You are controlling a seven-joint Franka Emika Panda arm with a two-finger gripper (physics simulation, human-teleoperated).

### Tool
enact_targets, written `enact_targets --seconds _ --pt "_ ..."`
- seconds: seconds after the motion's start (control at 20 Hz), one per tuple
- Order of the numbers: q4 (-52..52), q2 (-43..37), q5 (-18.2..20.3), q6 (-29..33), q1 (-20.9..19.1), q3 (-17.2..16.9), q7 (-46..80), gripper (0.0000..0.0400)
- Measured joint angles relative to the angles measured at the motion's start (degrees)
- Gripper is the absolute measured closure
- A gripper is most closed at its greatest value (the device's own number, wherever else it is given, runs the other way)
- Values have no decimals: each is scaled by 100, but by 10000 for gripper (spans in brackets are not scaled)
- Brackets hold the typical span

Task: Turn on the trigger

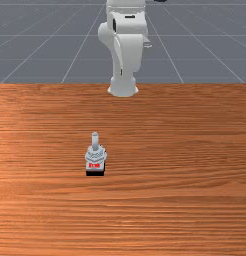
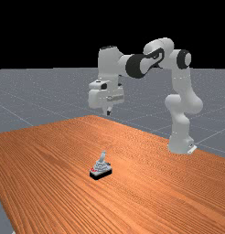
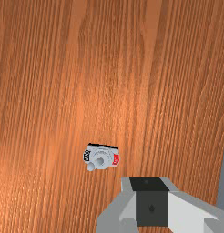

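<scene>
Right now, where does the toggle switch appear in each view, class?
Front view: toggle switch left of the picture's middle and below it.
Far view: below the middle, slightly left.
Wrist view: appears beside the gripper.
Shared landmark: the red label on the switch.

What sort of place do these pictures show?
Probably a simulated robot test area: a white arm on a wooden table, a small lever switch, and a grey gridded floor.

The front view's top edge crops the arm [image 1: 126, 47]. In that view, lettering on the red label [image 1: 94, 165] of the toggle switch [image 1: 96, 155] is too small to read. All three views cut off parts of the worktop [image 2: 55, 160].
</scene>
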Motion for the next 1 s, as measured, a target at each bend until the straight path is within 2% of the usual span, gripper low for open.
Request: enact_targets --seconds 0.05,0.1,0.2,0.25,0.3,0.4,0.45,0.55,0.65,0.7,0.8,0.9,0.95,1.0 --pt "-138 94 -924 75 287 -192 1113 400" --pt "-300 140 -857 291 279 -191 1088 400" --pt "-553 298 -1157 623 395 -276 1337 400" --pt "-1391 45 -374 2105 150 -124 871 400" --pt "-882 398 -264 1250 202 -167 1306 400" --pt "-1053 579 -275 1584 201 -168 1270 400" --pt "-1065 669 -230 1627 279 -258 1883 400" --pt "-1166 767 -268 1841 224 -198 1437 400" --pt "-1785 408 -275 2035 251 -226 1675 400" --pt "-1848 320 -287 1737 188 -150 1153 400" --pt "-2046 145 -280 1505 193 -146 1141 400" --pt "-2328 35 -301 1956 196 -150 1174 400" --pt "-2493 -24 -50 2229 118 -93 970 400" --pt "-2503 -23 -316 2240 173 -123 984 400"
